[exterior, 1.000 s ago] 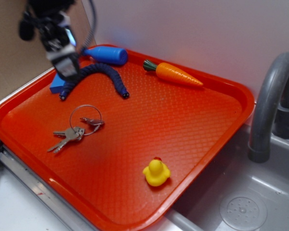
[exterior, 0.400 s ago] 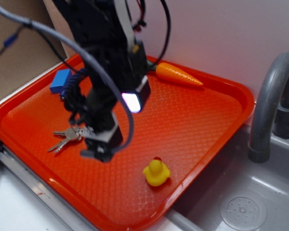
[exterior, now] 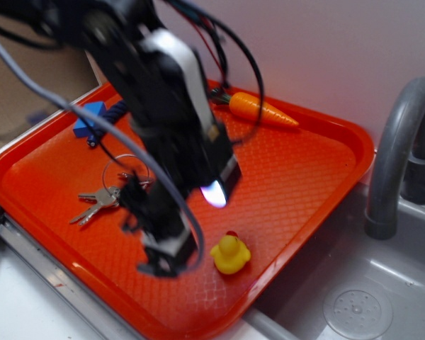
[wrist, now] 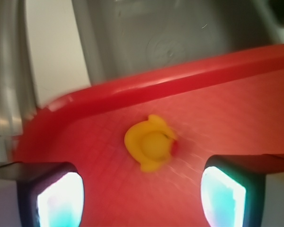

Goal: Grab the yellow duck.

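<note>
The yellow duck (exterior: 230,254) stands on the orange tray (exterior: 319,163) near its front right corner. My gripper (exterior: 166,258) hangs just left of the duck, close above the tray. In the wrist view the yellow duck (wrist: 150,143) lies ahead of and between my two fingers, nearer the right one. The gripper (wrist: 141,196) is open, its lit pads (wrist: 61,198) wide apart with only tray between them. Nothing is held.
A bunch of keys (exterior: 103,198) lies left of the arm. An orange toy carrot (exterior: 261,110) rests at the tray's back, a blue block (exterior: 88,119) at the back left. A grey faucet (exterior: 397,156) and sink (exterior: 354,304) stand right of the tray.
My arm has swept from the tray's back left corner across the keys and down toward the front right, ending beside the duck. The duck has not moved.
</note>
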`<state>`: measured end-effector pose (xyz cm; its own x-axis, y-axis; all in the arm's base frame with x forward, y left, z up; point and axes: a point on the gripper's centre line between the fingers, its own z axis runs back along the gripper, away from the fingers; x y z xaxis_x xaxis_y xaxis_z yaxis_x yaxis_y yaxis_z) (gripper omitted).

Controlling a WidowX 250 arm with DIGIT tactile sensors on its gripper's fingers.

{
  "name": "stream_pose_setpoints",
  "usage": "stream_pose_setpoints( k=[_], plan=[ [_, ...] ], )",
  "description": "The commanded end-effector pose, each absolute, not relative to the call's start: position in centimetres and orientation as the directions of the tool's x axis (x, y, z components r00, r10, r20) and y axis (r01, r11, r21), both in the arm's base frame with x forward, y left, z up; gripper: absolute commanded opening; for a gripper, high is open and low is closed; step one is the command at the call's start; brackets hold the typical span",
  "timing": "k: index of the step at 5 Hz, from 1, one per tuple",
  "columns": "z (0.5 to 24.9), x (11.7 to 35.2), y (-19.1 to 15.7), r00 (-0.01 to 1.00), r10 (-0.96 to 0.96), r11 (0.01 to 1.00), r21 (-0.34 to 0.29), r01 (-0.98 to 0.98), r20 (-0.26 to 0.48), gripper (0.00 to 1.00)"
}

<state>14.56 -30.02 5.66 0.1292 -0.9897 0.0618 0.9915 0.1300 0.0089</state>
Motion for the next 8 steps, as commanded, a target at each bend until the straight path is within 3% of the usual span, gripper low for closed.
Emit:
stream_pose_setpoints(
  k=[1,2,3,4,6,7,8],
  plan=[
    [4.6,14.1,-30.9,0.081,-0.990,0.083,0.013,0.996,0.112,1.00],
    [3.9,13.6,-30.9,0.147,-0.981,0.153,0.040,0.987,0.126,0.00],
    [4.4,13.6,-31.2,0.168,-0.976,0.175,0.039,0.984,0.136,0.00],
    [7.6,14.2,-29.5,0.226,-0.959,0.241,0.072,0.968,0.171,0.00],
    [17.5,14.2,-20.3,0.641,-0.736,0.673,0.144,0.725,0.216,0.00],
    [22.7,12.7,-16.2,0.810,-0.560,0.828,0.144,0.542,0.172,0.00],
    [24.3,12.4,-12.5,0.933,-0.341,0.940,0.069,0.335,0.113,0.00]
  ],
)
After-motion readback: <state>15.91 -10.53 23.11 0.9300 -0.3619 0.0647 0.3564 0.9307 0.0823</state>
